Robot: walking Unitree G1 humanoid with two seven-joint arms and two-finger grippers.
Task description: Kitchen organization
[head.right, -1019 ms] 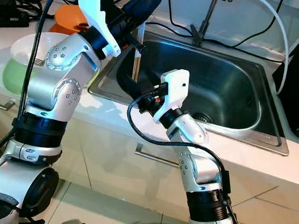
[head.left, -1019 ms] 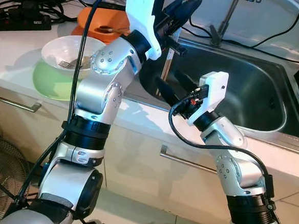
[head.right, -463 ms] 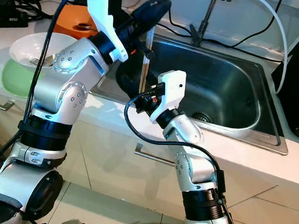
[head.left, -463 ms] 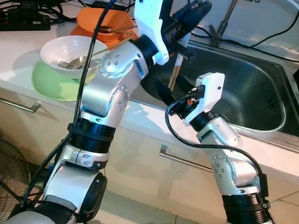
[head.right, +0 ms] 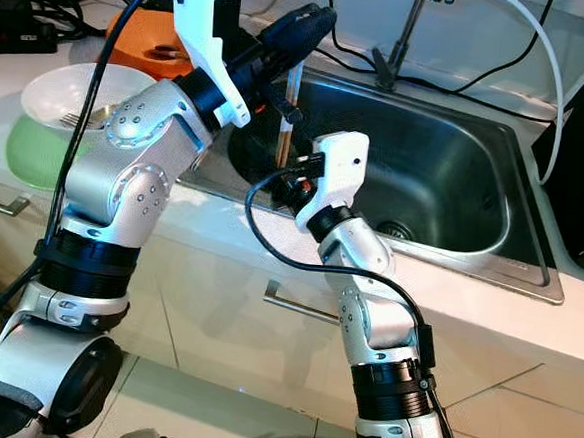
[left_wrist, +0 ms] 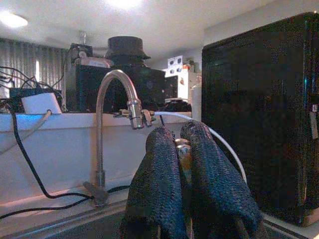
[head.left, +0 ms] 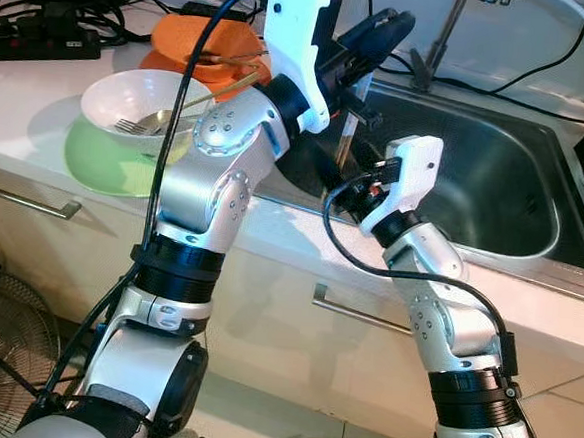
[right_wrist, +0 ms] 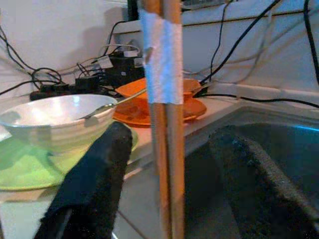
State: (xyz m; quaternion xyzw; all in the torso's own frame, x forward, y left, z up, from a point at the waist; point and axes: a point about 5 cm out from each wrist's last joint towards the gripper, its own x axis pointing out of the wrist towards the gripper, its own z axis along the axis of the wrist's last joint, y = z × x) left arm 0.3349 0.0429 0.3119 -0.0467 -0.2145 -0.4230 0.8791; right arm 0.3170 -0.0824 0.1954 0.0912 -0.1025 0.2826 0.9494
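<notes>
A pair of wooden chopsticks [head.left: 346,143] bound with white tape [right_wrist: 160,59] hangs upright over the left end of the steel sink [head.left: 474,192]. My left gripper [head.left: 373,36] is shut on their top end [left_wrist: 183,149]. My right gripper [head.right: 287,182] is open just below, at the sink's front edge. In the right wrist view its two black fingers [right_wrist: 94,174] stand either side of the sticks [right_wrist: 167,164] without touching them.
On the counter to the left a white bowl [head.left: 135,103] with a fork sits on a green plate [head.left: 96,160]. Behind it are orange plates [head.left: 204,40] with cutlery. A faucet [head.left: 440,44] and cables run along the back. Drawer handles [head.left: 361,314] are below.
My left arm has held the chopsticks almost still over the sink. My right gripper has shifted slightly so that its fingers bracket the lower part of the sticks.
</notes>
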